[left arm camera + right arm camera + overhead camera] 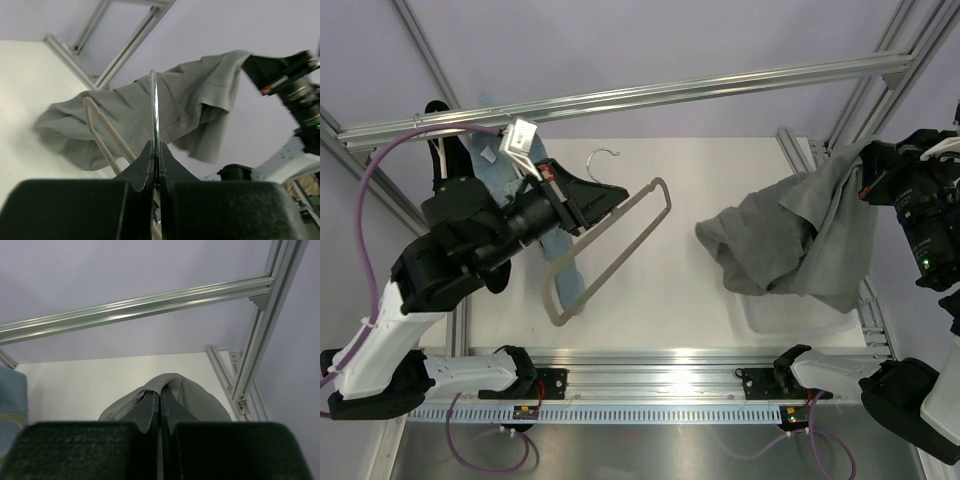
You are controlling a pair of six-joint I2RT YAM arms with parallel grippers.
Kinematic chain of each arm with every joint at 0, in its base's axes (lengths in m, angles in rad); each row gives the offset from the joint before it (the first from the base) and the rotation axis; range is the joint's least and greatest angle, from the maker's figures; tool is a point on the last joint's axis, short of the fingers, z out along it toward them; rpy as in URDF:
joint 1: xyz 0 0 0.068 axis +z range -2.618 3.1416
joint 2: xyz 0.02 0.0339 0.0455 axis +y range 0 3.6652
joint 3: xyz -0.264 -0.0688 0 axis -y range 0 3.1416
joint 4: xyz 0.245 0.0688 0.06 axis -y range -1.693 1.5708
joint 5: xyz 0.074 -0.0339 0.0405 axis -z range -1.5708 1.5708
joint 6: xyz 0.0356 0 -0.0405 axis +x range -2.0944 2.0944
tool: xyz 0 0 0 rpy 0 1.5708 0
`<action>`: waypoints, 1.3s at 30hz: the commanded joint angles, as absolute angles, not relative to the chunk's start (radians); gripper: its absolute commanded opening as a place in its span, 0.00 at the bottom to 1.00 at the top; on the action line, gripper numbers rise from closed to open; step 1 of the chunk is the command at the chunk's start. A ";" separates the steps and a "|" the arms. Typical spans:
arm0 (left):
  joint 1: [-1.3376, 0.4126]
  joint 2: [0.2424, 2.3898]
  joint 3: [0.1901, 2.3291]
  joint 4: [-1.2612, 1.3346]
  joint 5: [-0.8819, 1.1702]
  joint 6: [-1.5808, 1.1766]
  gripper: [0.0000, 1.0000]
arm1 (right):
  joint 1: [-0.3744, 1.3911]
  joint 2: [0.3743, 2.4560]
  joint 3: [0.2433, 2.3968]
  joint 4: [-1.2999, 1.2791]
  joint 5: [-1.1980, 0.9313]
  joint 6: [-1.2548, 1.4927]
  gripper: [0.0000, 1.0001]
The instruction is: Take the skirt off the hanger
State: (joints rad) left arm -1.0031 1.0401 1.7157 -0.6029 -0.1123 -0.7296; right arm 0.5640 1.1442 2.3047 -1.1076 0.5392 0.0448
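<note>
Skirt (790, 250) pinched in right end effector (161, 399), well apart from hanger (556, 316).

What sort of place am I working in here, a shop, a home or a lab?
Most likely a lab test cell, not a shop: a white table caged by bare aluminium rails, two arms bolted to its edge, and a hanger and a few garments as props.
</note>
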 commanded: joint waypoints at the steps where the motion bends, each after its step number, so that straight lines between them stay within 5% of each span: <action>1: -1.005 1.037 1.724 -0.557 -0.132 -0.712 0.00 | 0.534 1.192 2.342 -1.077 0.595 -0.032 0.00; 10: -1.006 1.023 1.684 -0.555 -0.137 -0.716 0.00 | 0.491 1.313 2.572 -0.996 0.638 -0.100 0.00; 26: -1.005 1.049 1.648 -0.538 -0.124 -0.727 0.00 | 0.491 1.210 2.481 -0.765 0.818 -0.261 0.00; 39: -1.006 1.058 1.626 -0.514 -0.109 -0.744 0.00 | 0.489 0.993 1.794 -0.781 0.589 0.000 0.00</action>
State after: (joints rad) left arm -1.0031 1.0580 1.6272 -0.5858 -0.1150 -0.7345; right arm 0.4942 1.0080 1.8664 -0.8577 0.6796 -0.0750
